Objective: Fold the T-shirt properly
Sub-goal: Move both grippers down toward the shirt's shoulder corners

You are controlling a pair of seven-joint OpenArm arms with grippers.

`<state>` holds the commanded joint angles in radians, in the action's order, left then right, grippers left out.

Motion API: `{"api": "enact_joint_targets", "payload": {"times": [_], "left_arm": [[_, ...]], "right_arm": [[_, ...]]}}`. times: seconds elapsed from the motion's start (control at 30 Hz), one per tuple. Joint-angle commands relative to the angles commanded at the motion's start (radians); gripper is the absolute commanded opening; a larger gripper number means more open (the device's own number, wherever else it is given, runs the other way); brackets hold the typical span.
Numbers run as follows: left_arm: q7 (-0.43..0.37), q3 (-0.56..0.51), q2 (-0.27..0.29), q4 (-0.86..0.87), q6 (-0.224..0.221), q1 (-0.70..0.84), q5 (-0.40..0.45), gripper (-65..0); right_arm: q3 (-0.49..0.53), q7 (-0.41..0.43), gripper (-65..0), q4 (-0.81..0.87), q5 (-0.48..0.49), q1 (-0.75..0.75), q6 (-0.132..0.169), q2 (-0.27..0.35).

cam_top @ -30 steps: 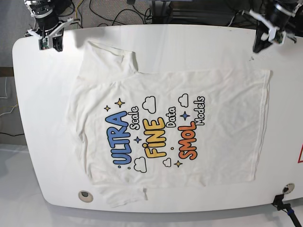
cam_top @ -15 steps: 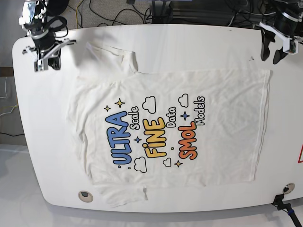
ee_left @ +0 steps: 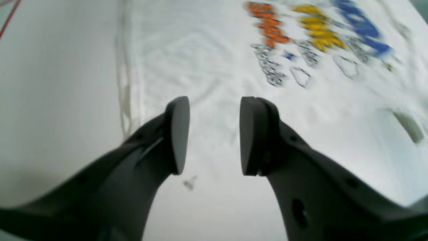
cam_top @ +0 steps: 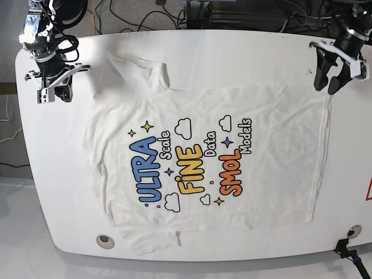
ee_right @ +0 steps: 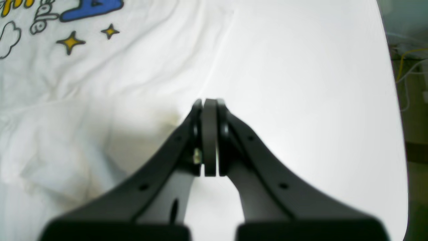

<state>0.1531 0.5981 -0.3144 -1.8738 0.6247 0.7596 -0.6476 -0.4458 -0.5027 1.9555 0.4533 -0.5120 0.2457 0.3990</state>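
The T-shirt point(cam_top: 279, 174) lies print up across the middle of the white table point(cam_top: 58, 174), its hem side toward the table's right edge in the base view, one sleeve toward the far edge, the other near the front edge. The left gripper point(cam_top: 326, 88) has its fingers spread over the far hem corner and holds nothing; the right gripper point(cam_top: 54, 97), fingertips together with no cloth visible between them, hangs beside the far sleeve.

If the left fingers close too high or off the hem, they could miss the cloth or catch one layer only, skewing the fold. A right gripper lowered with its tips together could push the sleeve into creases.

Compared with the earlier base frames, both grippers are nearer the front edge and the left fingers are wider apart than at first; the shirt looks unmoved.
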Motion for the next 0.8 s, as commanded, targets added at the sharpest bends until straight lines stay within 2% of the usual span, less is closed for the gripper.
{"api": "enact_joint_targets", "payload": {"times": [0.07,0.17,0.3,0.37,0.4,0.47,0.53,0.8], "left_arm": [[-0.005,0.004,0.003,-0.002,0.005,0.008,0.000,-41.8],[-0.004,0.008,0.004,-0.005,0.009,0.011,0.001,-41.3],[-0.006,0.011,0.001,-0.006,0.005,0.021,0.011,-40.8],[-0.011,0.013,-0.001,-0.005,-0.027,0.025,0.032,-40.9],[-0.009,0.012,-0.002,-0.003,-0.060,0.028,0.045,-40.9],[-0.010,0.014,-0.008,-0.002,-0.114,0.034,0.074,-40.7],[-0.001,0.014,-0.013,-0.001,-0.143,0.034,0.092,-40.7],[0.020,0.013,-0.028,-0.002,-0.146,0.038,0.091,-40.5]], "right_arm": [[-0.002,0.008,-64.0,-0.003,0.001,0.009,-0.012,-0.001],[-0.002,-0.001,-54.1,-0.008,-0.002,0.030,-0.031,-0.002],[-0.005,-0.037,-44.5,-0.012,0.000,0.040,-0.028,-0.005],[-0.007,-0.054,-41.0,-0.017,0.001,0.039,-0.025,-0.011],[-0.008,-0.066,-39.5,-0.016,0.001,0.041,-0.023,-0.015],[-0.021,-0.093,-37.4,-0.017,-0.002,0.041,-0.023,-0.023],[-0.034,-0.113,-35.8,-0.019,-0.002,0.039,-0.024,-0.033],[-0.110,-0.151,-31.6,-0.029,-0.005,0.037,-0.023,-0.063]]}}
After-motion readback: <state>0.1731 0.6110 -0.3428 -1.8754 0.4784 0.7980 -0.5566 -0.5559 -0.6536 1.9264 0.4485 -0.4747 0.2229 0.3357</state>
